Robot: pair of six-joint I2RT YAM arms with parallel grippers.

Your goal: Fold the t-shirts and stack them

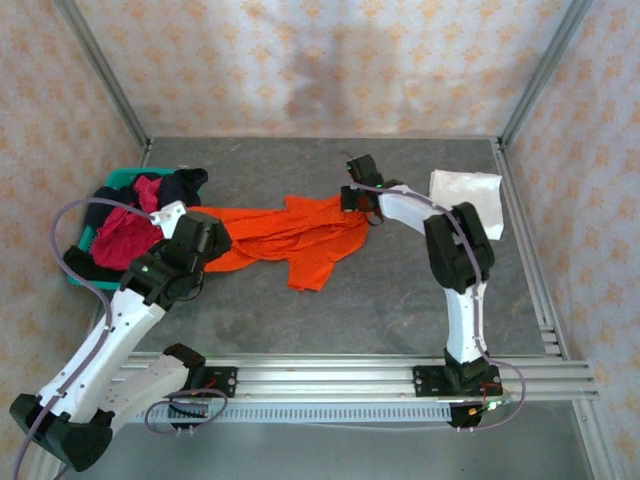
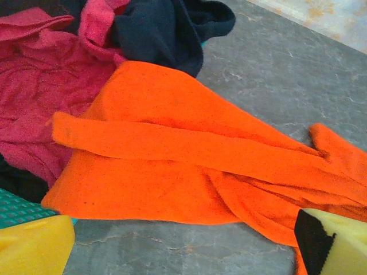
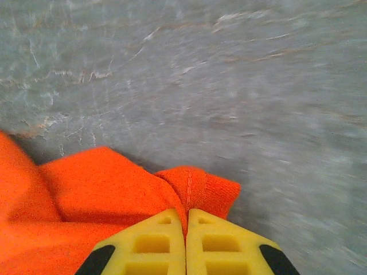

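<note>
Grips the orange t-shirt [image 1: 290,235] by one stitched, folded-over hem corner, the right claw [image 3: 186,216] closed fully and its yellow fingers [image 3: 149,246] meeting on the cloth at the shirt's right end. Leaves the rest strung out as a rumpled band across the middle of the bench [image 1: 400,300], with the left end lapping onto the pile at the teal basket [image 1: 108,184]. Reads as a pinch for dragging the shirt clear of that pile and pulling it flat before folding, with no fold made yet. Has the left claw [image 2: 180,229] spread wide well above the shirt's left part, gripping nothing, probably lined up for a second corner. Shows a soft, slightly nubby knit in the orange, creased into long ridges and likely to sag wherever unsupported. Heaps a crimson-pink t-shirt [image 1: 125,238] and a dark navy t-shirt [image 1: 182,186] in and over the basket, bunched and unsorted. Sets a white t-shirt [image 1: 465,195] well apart at the far right of the bench, flat and roughly squared, seemingly as the start of the stack. Offers a grey, matte, stone-patterned surface beneath it all.
</note>
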